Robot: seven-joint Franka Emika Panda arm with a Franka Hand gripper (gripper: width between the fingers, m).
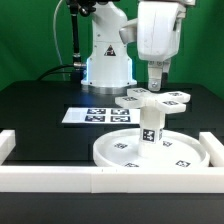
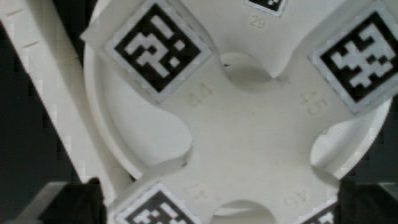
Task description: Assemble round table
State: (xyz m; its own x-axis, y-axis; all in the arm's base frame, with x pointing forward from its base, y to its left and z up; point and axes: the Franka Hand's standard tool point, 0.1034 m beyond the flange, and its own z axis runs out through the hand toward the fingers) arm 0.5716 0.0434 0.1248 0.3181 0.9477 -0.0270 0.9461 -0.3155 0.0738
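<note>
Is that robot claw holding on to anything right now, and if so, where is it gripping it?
Nothing is held. The gripper is open above the cross-shaped foot piece, which sits on the leg standing on the round disc.

Foot piece point(image 2: 240, 140) cropped; tool point(image 1: 156, 88) tips visible.

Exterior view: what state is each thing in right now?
Disc: flat on the table, against the rim.
Leg: upright at the disc's centre.
Foot: level on top of the leg.
End effector: open, just above the foot, holding nothing.
Marker board: flat, untouched.
</note>
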